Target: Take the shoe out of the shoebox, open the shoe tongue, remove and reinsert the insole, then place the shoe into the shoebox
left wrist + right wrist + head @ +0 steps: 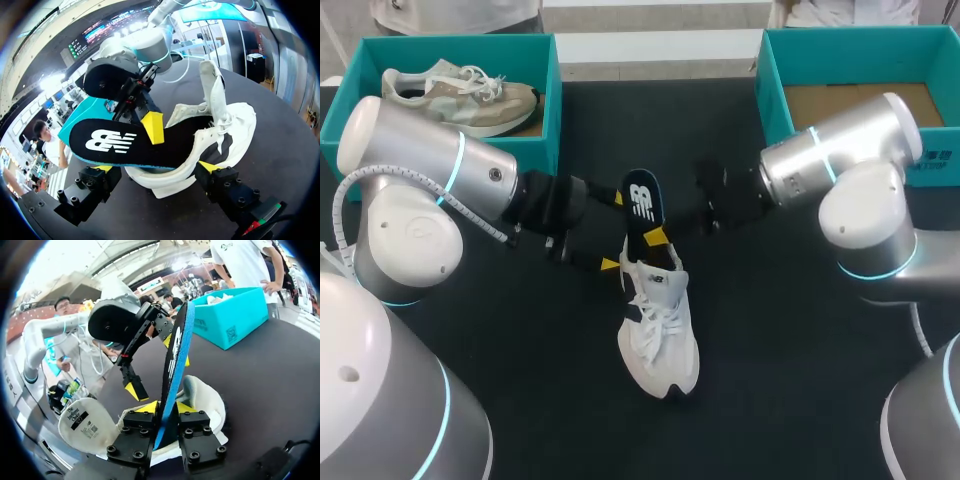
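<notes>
Insole [176,350] upright in tilted right gripper [167,407]

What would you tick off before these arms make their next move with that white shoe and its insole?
1. Right gripper shut on the insole: ok, pinched from both sides.
2. Tongue open: ok, it stands up off the shoe.
3. Insole free of the shoe: not ok, one end is inside.
4. Left gripper steadying the shoe: cannot tell; it is at the shoe's opening.
5. Shoebox on the robot's right free for the shoe: ok, its visible bottom is bare.
</notes>
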